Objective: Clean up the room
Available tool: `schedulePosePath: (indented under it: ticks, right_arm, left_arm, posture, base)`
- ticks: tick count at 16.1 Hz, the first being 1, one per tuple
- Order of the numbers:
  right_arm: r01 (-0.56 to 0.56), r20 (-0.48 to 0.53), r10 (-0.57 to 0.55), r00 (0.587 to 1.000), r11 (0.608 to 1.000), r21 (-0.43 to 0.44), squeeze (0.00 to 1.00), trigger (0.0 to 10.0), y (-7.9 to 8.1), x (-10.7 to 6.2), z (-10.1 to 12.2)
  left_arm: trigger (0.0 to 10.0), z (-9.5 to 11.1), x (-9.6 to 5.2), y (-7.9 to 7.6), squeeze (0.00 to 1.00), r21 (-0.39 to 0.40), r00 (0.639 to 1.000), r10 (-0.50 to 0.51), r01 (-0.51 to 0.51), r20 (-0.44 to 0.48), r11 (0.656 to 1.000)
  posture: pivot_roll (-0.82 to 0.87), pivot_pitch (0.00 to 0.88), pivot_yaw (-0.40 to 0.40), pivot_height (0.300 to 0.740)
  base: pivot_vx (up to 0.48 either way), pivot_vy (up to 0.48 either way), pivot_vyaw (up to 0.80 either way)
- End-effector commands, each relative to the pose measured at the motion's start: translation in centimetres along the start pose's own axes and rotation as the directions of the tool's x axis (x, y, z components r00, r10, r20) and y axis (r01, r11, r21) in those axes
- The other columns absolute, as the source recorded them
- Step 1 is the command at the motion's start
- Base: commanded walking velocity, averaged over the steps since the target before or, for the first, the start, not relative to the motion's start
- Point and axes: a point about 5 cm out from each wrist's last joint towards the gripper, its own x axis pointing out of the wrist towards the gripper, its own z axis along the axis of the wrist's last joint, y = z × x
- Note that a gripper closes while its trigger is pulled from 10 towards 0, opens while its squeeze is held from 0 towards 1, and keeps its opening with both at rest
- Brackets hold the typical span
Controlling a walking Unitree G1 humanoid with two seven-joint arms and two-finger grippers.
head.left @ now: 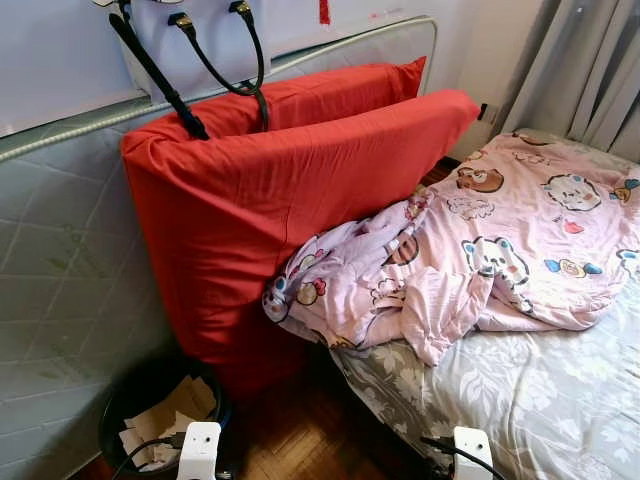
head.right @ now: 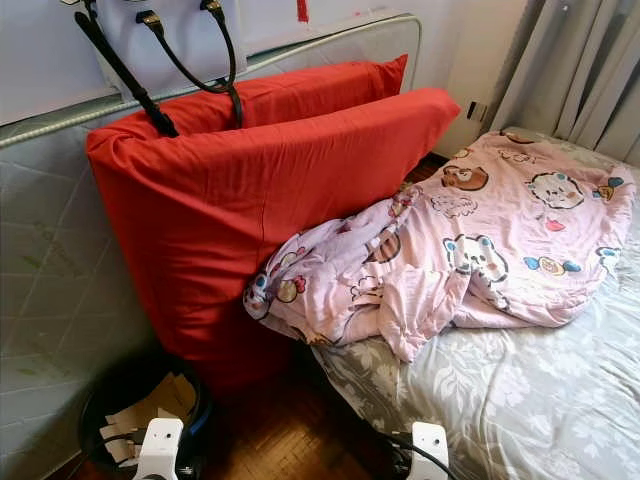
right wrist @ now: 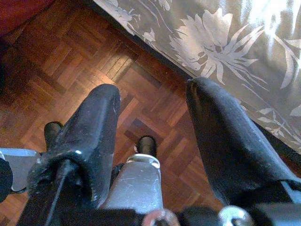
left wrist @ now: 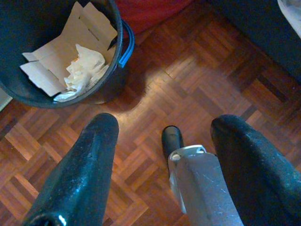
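You are looking at a pink cartoon-print blanket (head.left: 480, 255) lying crumpled on the bed (head.left: 540, 390), its near corner spilling off the mattress edge against a folded red mattress (head.left: 270, 190) that is leaning upright on a quilted mattress stood against the wall. A black bin (left wrist: 70, 56) holding cardboard and crumpled paper is sitting on the parquet floor (left wrist: 188, 80) below the folded mattress. Your left claw (left wrist: 164, 165) and right claw (right wrist: 153, 127) are both hanging over the floor, fingers spread wide, gripping nothing.
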Motion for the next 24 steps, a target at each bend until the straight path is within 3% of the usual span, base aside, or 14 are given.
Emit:
schedulePosePath:
  ticks: [1, 3, 7, 11, 17, 19, 21, 24]
  right_arm:
    - [0.0, -0.005, 0.0, 1.0, 1.0, 0.0, 0.0, 10.0, 0.0, 0.0, -0.1]
    - [-0.017, -0.024, 0.017, 1.0, 1.0, -0.006, 0.0, 10.0, 1.1, 0.0, -0.6]
    - [-0.024, -0.025, 0.024, 0.999, 1.0, -0.01, 0.0, 10.0, 1.5, 0.0, -0.8]
    - [-0.002, -0.03, 0.002, 1.0, 1.0, -0.004, 0.0, 10.0, -0.9, -0.4, -1.2]
    - [0.022, -0.014, -0.022, 1.0, 0.999, 0.036, 0.0, 10.0, -2.6, -0.7, -1.1]
    - [0.018, -0.013, -0.018, 1.0, 0.999, 0.034, 0.0, 10.0, -2.5, -0.7, -1.1]
    - [-0.007, -0.009, 0.007, 1.0, 1.0, 0.021, 0.0, 10.0, -0.6, -0.2, -0.6]
    - [-0.019, -0.003, 0.019, 1.0, 1.0, 0.021, 0.0, 10.0, 0.4, -0.1, -0.4]
  left_arm:
    - [10.0, -0.2, 0.0, 0.2, 0.0, 0.001, 1.0, 0.004, -0.004, -0.012, 1.0]
    - [10.0, -0.1, 0.0, 0.5, 0.0, 0.022, 1.0, 0.0, 0.001, -0.015, 1.0]
    - [10.0, -0.1, 0.0, 0.6, 0.0, 0.024, 1.0, 0.002, -0.001, -0.014, 1.0]
    - [10.0, -0.1, 0.0, 0.6, 0.0, 0.025, 1.0, 0.001, 0.0, -0.013, 1.0]
    - [10.0, -0.1, 0.0, 0.6, 0.0, 0.028, 1.0, -0.001, 0.001, -0.013, 1.0]
    - [10.0, -0.1, 0.0, 0.6, 0.0, 0.028, 1.0, -0.001, 0.001, -0.012, 1.0]
    - [10.0, -0.1, 0.0, 0.6, 0.0, 0.029, 1.0, -0.001, 0.002, -0.013, 1.0]
    - [10.0, 0.0, 0.0, 0.6, 0.0, 0.027, 1.0, -0.001, 0.001, -0.011, 1.0]
  posture:
    - [0.02, 0.0, -0.021, 0.74]
    - [0.03, 0.0, -0.015, 0.74]
    - [0.03, 0.0, -0.013, 0.74]
    - [0.03, 0.0, -0.012, 0.74]
    - [0.03, 0.0, -0.012, 0.74]
    - [0.03, 0.0, -0.011, 0.74]
    - [0.03, 0.0, -0.011, 0.74]
    - [0.03, 0.0, -0.012, 0.74]
  base:
    - [0.0, 0.0, 0.0]
    - [0.0, 0.0, 0.0]
    - [0.0, 0.0, 0.0]
    - [0.242, 0.0, 0.54]
    - [0.242, 0.0, 0.0]
    - [0.244, 0.0, 0.0]
    - [0.246, 0.0, 0.0]
    - [0.244, 0.0, 0.0]
